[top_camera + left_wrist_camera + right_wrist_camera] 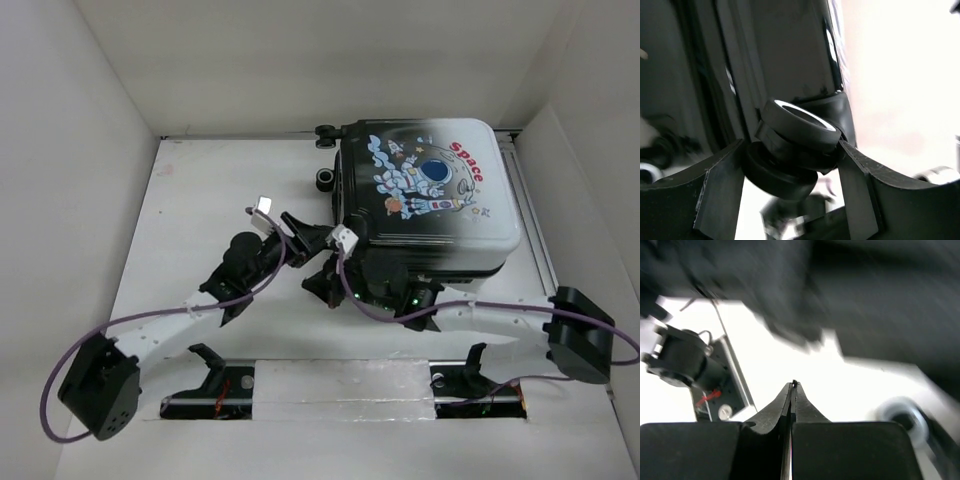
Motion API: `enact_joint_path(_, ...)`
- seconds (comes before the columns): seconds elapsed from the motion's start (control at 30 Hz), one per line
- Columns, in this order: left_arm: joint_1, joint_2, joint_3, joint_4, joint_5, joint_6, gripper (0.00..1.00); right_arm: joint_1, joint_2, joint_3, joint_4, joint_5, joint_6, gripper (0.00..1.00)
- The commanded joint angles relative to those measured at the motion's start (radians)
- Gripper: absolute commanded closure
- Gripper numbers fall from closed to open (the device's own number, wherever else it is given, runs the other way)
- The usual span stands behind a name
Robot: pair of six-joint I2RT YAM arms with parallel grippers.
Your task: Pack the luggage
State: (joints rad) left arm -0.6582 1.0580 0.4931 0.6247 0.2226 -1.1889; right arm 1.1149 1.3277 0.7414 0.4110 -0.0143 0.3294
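The luggage (430, 180) lies closed and flat at the back right, astronaut and red "Space" print facing up. My left gripper (315, 238) is at its near left corner. In the left wrist view the gripper (792, 165) is open around a black caster wheel (795, 125) of the luggage, one finger on each side, below the glossy black shell (780, 45). My right gripper (325, 285) is raised beside the luggage's near edge. In the right wrist view it (792, 385) is shut with nothing clearly held, and the blurred dark left arm fills the top.
Two more luggage wheels (325, 178) stick out at the back left. White walls close in the table on three sides. A metal rail (530, 220) runs along the right. The arms' mounting bar (340, 385) lies at the near edge.
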Motion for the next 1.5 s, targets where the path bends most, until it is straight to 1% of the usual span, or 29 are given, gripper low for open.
enact_joint_path(0.0,0.031,-0.150,0.039,0.069,-0.156,0.136,0.44,0.010,-0.135,-0.077,-0.090,0.146,0.046,1.00)
enact_joint_path(0.03,0.031,-0.150,0.039,0.014,-0.220,0.147,0.35,0.010,-0.219,-0.091,-0.133,0.183,0.060,1.00)
enact_joint_path(0.07,0.046,-0.150,0.050,0.004,-0.305,0.156,0.28,0.010,-0.264,-0.102,-0.223,0.224,0.060,1.00)
enact_joint_path(0.1,0.055,-0.150,0.061,0.004,-0.336,0.188,0.17,0.010,-0.309,-0.120,-0.265,0.299,0.074,1.00)
enact_joint_path(0.13,0.083,-0.098,0.074,0.004,-0.354,0.189,0.14,-0.003,-0.396,-0.120,-0.302,0.332,0.074,1.00)
enact_joint_path(0.17,0.103,-0.066,0.091,0.004,-0.355,0.189,0.13,-0.013,-0.436,-0.129,-0.340,0.355,0.085,1.00)
enact_joint_path(0.2,0.124,-0.029,0.110,0.015,-0.312,0.199,0.13,-0.050,-0.471,-0.129,-0.406,0.355,0.085,0.99)
enact_joint_path(0.23,0.159,0.050,0.157,0.027,-0.293,0.199,0.13,-0.070,-0.504,-0.129,-0.437,0.355,0.085,0.99)
enact_joint_path(0.27,0.173,0.092,0.183,0.036,-0.281,0.199,0.10,-0.088,-0.556,-0.129,-0.464,0.355,0.094,0.96)
enact_joint_path(0.3,0.192,0.135,0.212,0.052,-0.225,0.199,0.08,-0.108,-0.576,-0.116,-0.519,0.355,0.094,0.94)
enact_joint_path(0.33,0.209,0.181,0.279,0.067,-0.201,0.199,0.07,-0.143,-0.593,-0.105,-0.543,0.341,0.094,0.93)
enact_joint_path(0.37,0.235,0.274,0.318,0.067,-0.159,0.187,0.04,-0.170,-0.619,-0.105,-0.576,0.332,0.094,0.89)
enact_joint_path(0.4,0.250,0.325,0.356,0.082,-0.158,0.187,0.03,-0.170,-0.630,-0.105,-0.577,0.332,0.094,0.87)
enact_joint_path(0.43,0.267,0.376,0.395,0.082,-0.084,0.172,0.03,-0.182,-0.630,-0.105,-0.590,0.306,0.094,0.84)
enact_joint_path(0.47,0.297,0.481,0.471,0.082,-0.048,0.149,0.01,-0.182,-0.645,-0.105,-0.591,0.306,0.094,0.81)
enact_joint_path(0.5,0.311,0.534,0.502,0.130,-0.013,0.123,0.01,-0.182,-0.645,-0.105,-0.591,0.295,0.094,0.76)
enact_joint_path(0.53,0.327,0.586,0.530,0.165,0.059,0.056,0.01,-0.182,-0.645,-0.114,-0.591,0.283,0.094,0.73)
enact_joint_path(0.57,0.338,0.632,0.547,0.212,0.072,0.019,0.01,-0.182,-0.654,-0.114,-0.591,0.283,0.094,0.72)
enact_joint_path(0.6,0.347,0.714,0.571,0.263,0.081,-0.023,0.01,-0.182,-0.654,-0.125,-0.591,0.274,0.103,0.72)
enact_joint_path(0.63,0.357,0.750,0.582,0.362,0.081,-0.056,0.01,-0.182,-0.654,-0.125,-0.591,0.274,0.103,0.71)
enact_joint_path(0.67,0.358,0.784,0.600,0.392,0.090,-0.102,0.01,-0.182,-0.654,-0.125,-0.591,0.260,0.103,0.71)
enact_joint_path(0.7,0.358,0.839,0.654,0.392,0.090,-0.113,0.01,-0.182,-0.654,-0.135,-0.591,0.245,0.103,0.69)
enact_joint_path(0.87,0.358,0.970,0.801,0.467,0.081,-0.172,0.01,-0.182,-0.654,-0.174,-0.561,0.186,0.112,0.69)
enact_joint_path(0.93,0.358,1.029,0.888,0.452,0.090,-0.181,0.01,-0.182,-0.654,-0.183,-0.549,0.186,0.112,0.69)
enact_joint_path(1.13,0.348,1.154,1.032,0.452,0.090,-0.248,0.01,-0.182,-0.644,-0.183,-0.549,0.186,0.112,0.69)
enact_joint_path(1.2,0.348,1.215,1.105,0.440,0.090,-0.270,0.01,-0.182,-0.644,-0.183,-0.549,0.197,0.112,0.68)
enact_joint_path(1.23,0.348,1.232,1.127,0.440,0.090,-0.291,0.04,-0.182,-0.654,-0.183,-0.549,0.197,0.112,0.68)
enact_joint_path(1.33,0.339,1.278,1.211,0.417,0.101,-0.301,0.06,-0.182,-0.664,-0.174,-0.570,0.223,0.112,0.67)
enact_joint_path(1.47,0.319,1.313,1.259,0.389,0.092,-0.310,0.10,-0.182,-0.688,-0.174,-0.607,0.243,0.125,0.66)
